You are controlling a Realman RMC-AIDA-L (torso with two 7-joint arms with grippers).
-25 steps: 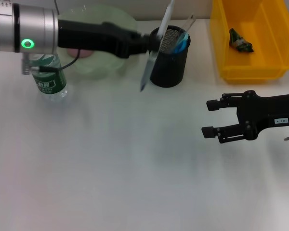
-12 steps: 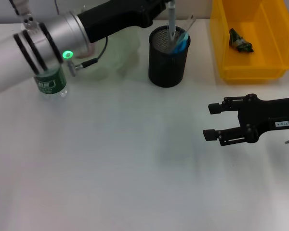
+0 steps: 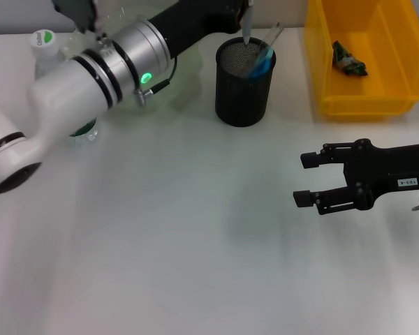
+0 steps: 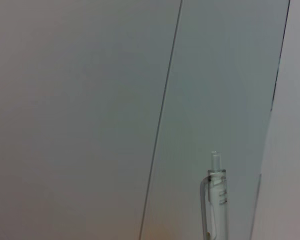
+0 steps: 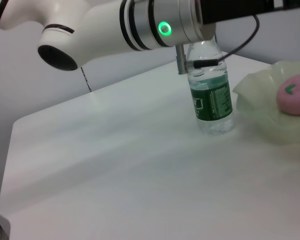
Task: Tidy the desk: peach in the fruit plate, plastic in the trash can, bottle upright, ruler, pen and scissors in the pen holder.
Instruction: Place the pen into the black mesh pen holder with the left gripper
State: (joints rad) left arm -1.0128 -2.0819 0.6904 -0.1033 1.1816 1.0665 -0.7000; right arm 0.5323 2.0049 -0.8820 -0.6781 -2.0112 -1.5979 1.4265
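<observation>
The step in hand looks like the last of the pen-holder items: the left arm [image 3: 119,52] reaches across the back of the desk [image 3: 160,265] so that its gripper sits above the black mesh pen holder [image 3: 245,82], at the very top edge of the head view, and a pen [image 3: 247,24] hangs from it with its lower end just over or just inside the holder's mouth. The left wrist view shows only the pen's clear upper end [image 4: 214,200] against a blank wall, so the pen seems to be in that gripper's grasp, though whether the jaws are closed on it or already parted I cannot tell. A clear ruler [image 3: 269,38] and something blue, probably the scissors [image 3: 263,64], already lean inside the holder. The rest appears done: the bottle [image 5: 210,92] stands upright, the peach [image 5: 295,95] lies in the pale green fruit plate [image 5: 260,107], and a scrap of plastic [image 3: 348,58] rests in the yellow bin [image 3: 398,98]. The right gripper [image 3: 309,178] hovers low over the desk on the right, well apart from everything, jaws open and holding nothing. The next move, as I judge it, calls for letting the pen drop straight down without knocking the ruler, then lifting the arm clear of the holder's rim.
</observation>
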